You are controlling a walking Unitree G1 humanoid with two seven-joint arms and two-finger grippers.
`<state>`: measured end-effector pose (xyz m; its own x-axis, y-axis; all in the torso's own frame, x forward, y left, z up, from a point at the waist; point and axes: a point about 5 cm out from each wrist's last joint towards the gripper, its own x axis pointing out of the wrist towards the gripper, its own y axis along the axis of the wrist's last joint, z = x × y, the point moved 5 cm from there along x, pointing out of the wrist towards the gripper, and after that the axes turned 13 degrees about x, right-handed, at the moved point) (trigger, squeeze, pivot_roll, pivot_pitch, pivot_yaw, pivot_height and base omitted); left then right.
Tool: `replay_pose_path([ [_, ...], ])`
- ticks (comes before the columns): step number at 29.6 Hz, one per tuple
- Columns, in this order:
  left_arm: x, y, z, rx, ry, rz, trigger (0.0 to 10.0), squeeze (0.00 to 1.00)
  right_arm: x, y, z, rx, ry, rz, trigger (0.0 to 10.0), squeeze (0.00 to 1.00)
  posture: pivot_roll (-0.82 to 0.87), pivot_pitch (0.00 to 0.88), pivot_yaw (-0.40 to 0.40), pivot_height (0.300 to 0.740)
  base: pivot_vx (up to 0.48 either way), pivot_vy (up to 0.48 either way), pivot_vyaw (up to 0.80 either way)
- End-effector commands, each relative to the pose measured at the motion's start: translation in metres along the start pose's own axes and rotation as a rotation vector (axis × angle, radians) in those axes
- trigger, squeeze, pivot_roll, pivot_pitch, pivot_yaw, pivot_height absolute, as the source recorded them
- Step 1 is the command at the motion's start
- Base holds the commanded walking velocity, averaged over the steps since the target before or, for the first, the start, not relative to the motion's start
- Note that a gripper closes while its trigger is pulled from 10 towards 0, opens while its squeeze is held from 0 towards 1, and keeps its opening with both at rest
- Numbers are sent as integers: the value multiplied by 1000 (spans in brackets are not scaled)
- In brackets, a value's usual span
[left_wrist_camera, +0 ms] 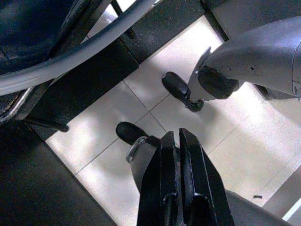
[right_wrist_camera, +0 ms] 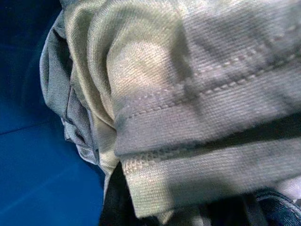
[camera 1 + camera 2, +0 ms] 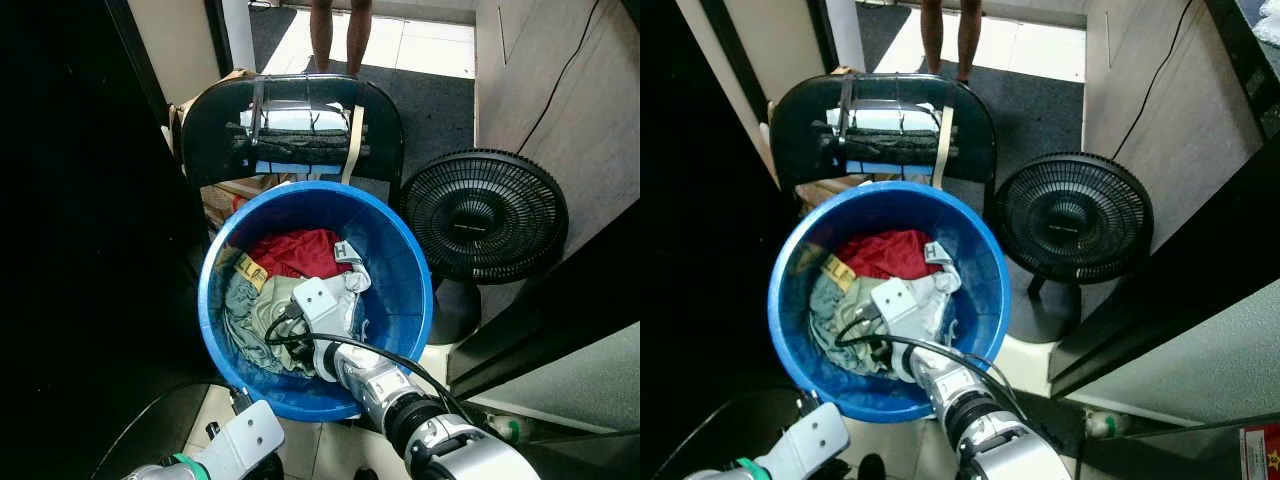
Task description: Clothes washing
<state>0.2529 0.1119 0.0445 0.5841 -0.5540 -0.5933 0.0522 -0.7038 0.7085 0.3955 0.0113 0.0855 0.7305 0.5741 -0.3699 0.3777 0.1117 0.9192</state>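
Observation:
A round blue tub (image 3: 415, 300) stands on a black chair in front of me, holding a red garment (image 3: 295, 252), pale grey-green clothes (image 3: 250, 315) and a white piece (image 3: 350, 283). My right arm (image 3: 370, 385) reaches down into the tub, and its gripper is buried among the clothes. The right wrist view is pressed against pale grey-green fabric (image 2: 188, 108) with stitched hems, beside the blue tub wall (image 2: 42, 165). My left gripper (image 1: 178, 136) hangs low at the near left, shut and holding nothing, over a tiled floor (image 1: 99, 113).
The black chair's back stands just behind the tub. To the tub's right a black fan (image 3: 485, 215) sits on the floor. A person's legs (image 3: 340, 30) stand at the far doorway. A dark panel (image 3: 70, 200) closes the left side.

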Motion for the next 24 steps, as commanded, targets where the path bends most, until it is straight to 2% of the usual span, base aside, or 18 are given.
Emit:
replay_pose_path([
  [1, 2, -7, 11, -4, -39, -20, 10000, 0, 0, -34, -11, 61, 27, -92, 0, 0, 69, 358, 78, 740, 0, 0, 0],
  [17, 5, 1, 2, 7, -3, 20, 10000, 0, 0, -19, -14, 154, 59, 2, 0, 0, 68, 337, 75, 740, 0, 0, 0],
  [21, 7, 6, -4, 3, 21, 44, 10000, 0, -1, 0, -14, 210, 81, 96, 0, 0, 61, 320, 73, 740, 0, 0, 0],
  [24, 9, 11, -10, -1, 40, 67, 10000, 0, -4, 31, -13, 261, 109, 225, 0, 0, 50, 297, 72, 740, 0, 0, 0],
])
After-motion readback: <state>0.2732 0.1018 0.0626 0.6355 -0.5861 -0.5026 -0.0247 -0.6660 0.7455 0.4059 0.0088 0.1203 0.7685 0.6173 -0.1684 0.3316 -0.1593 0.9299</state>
